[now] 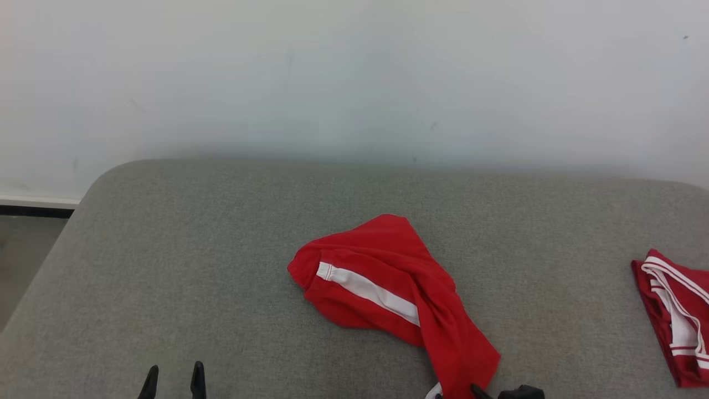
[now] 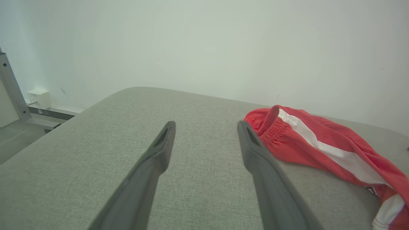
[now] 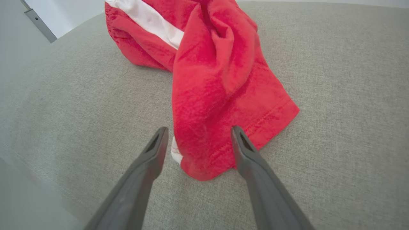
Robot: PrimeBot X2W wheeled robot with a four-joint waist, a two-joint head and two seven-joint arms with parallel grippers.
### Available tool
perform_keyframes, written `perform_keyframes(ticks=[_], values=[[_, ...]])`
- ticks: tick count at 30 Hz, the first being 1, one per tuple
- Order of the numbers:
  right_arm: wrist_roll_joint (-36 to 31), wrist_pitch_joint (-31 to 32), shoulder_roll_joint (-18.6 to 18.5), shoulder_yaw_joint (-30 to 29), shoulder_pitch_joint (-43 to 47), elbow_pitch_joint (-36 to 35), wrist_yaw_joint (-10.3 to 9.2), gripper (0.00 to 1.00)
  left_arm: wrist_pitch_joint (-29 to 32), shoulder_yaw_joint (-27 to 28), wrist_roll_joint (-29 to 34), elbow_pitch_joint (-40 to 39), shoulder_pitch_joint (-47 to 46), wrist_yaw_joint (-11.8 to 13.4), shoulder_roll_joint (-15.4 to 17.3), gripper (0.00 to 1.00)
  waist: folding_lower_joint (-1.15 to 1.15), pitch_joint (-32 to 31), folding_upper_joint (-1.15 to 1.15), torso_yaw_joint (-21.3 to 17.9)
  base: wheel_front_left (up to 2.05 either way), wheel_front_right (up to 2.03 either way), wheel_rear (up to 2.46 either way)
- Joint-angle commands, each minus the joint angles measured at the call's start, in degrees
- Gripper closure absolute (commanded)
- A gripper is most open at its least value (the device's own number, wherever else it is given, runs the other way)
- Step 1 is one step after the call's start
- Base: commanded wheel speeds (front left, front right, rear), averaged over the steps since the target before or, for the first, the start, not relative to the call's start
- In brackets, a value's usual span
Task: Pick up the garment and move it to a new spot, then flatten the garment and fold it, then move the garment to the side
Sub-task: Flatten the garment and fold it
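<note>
A wide grey fabric surface (image 1: 166, 266) runs back to a white wall (image 1: 354, 83). Two red garments lie on it: the crumpled garment (image 1: 388, 260) with one white stripe at the centre, and a second red-and-white piece (image 1: 673, 316) at the right edge, well apart. A small dark mark on the central garment is unreadable. Both grippers are spread and hold nothing: the left gripper (image 1: 175, 367) is over bare fabric, and the right gripper (image 3: 198, 128) straddles the garment's near hem.
</note>
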Motion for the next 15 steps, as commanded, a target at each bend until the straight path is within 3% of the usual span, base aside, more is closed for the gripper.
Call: perform_keyframes(ticks=[1,6,8,9,15], values=[[-0.3,0.3,0.0,0.3,-1.2,1.2,-0.17,0.0,-0.2,0.2,0.7,0.4,-0.7,-0.3,-0.4,0.0,0.0,0.7,0.0,1.0,0.0,0.0,0.0],[-1.2,-0.1,0.0,-0.4,-2.6,3.8,-0.17,0.0,-0.2,0.6,1.0,1.1,-1.2,-1.0,-1.1,0.0,0.0,1.2,0.0,2.4,0.0,0.0,0.0],[-1.4,-0.8,0.0,-1.3,-3.1,4.0,-0.17,0.6,-0.2,0.8,1.0,1.3,-1.2,-1.0,-1.2,0.0,0.0,1.3,0.0,2.8,0.0,0.0,0.0],[-1.3,-1.2,0.0,-1.6,-3.2,4.0,-0.17,1.0,-0.2,0.9,1.1,1.4,-1.2,-1.2,-1.3,0.0,0.0,1.3,0.0,2.9,0.0,0.0,0.0],[0.3,-3.4,0.0,-4.6,-3.2,2.5,-0.17,1.0,-0.2,1.9,1.5,1.4,-0.8,-1.5,-1.7,0.0,0.0,1.3,0.0,2.9,0.0,0.0,0.0]])
